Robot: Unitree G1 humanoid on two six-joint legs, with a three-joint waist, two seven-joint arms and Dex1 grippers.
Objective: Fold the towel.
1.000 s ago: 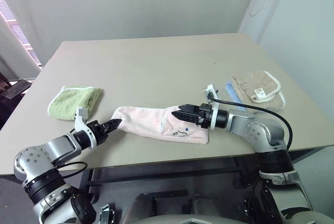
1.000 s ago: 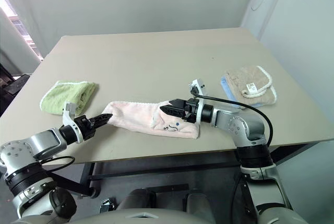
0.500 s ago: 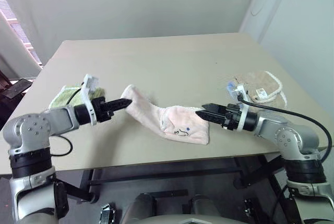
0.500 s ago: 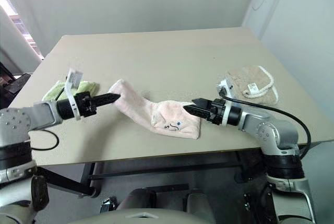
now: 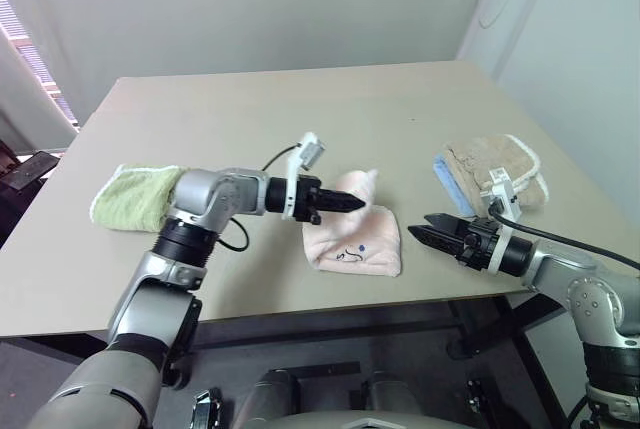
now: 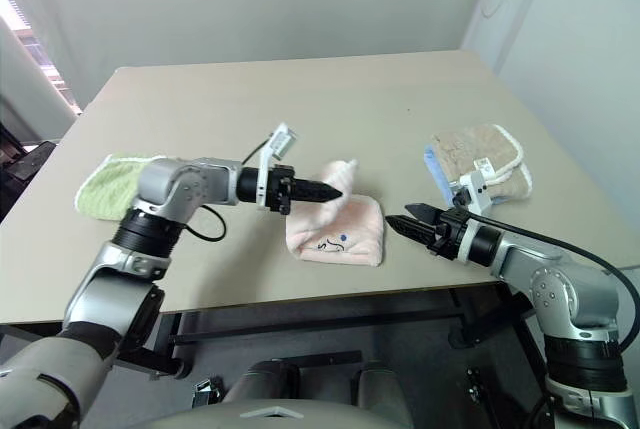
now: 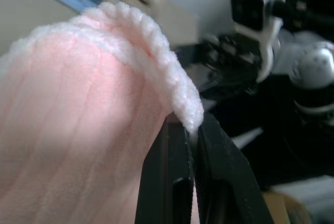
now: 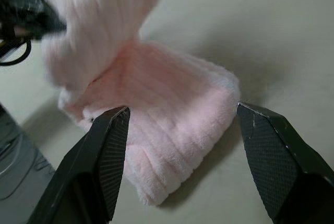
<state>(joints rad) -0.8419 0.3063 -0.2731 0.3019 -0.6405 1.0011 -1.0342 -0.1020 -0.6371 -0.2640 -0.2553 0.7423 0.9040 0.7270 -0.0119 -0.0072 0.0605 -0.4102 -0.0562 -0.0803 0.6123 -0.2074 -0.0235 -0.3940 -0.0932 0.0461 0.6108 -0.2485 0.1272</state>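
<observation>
Far left on the table (image 5: pixel 250 119) lies a light green folded towel (image 5: pixel 135 197), partly behind the left arm's elbow. The left arm reaches across toward the middle, its left gripper (image 5: pixel 352 204) with fingers pinched together on an edge of the pink towel (image 5: pixel 355 234), grasping it; in the left wrist view the two black fingers (image 7: pixel 172 177) are clamped on the fluffy white-edged hem of the towel (image 7: pixel 78 130), which drapes up and over the fingertips. The held end stands lifted off the table as a small raised flap above the rest of the cloth. The rest of the pink towel lies near the table's front edge, about the middle, bunched into a roughly square pad with a small dark embroidered motif (image 5: pixel 350 252) facing up on its near side. Just right of it, apart from the cloth, the right gripper (image 5: pixel 432 231) hovers low over the table with its jaws spread wide and nothing between them, pointing at the towel; the right wrist view shows both fingers (image 8: pixel 107 151) splayed either side of the towel's (image 8: pixel 172 130) folded edge without touching. Further right, near the table's right edge, sits a beige white-edged towel (image 5: pixel 498 171) with a tag, on top of something blue (image 5: pixel 447 179).
</observation>
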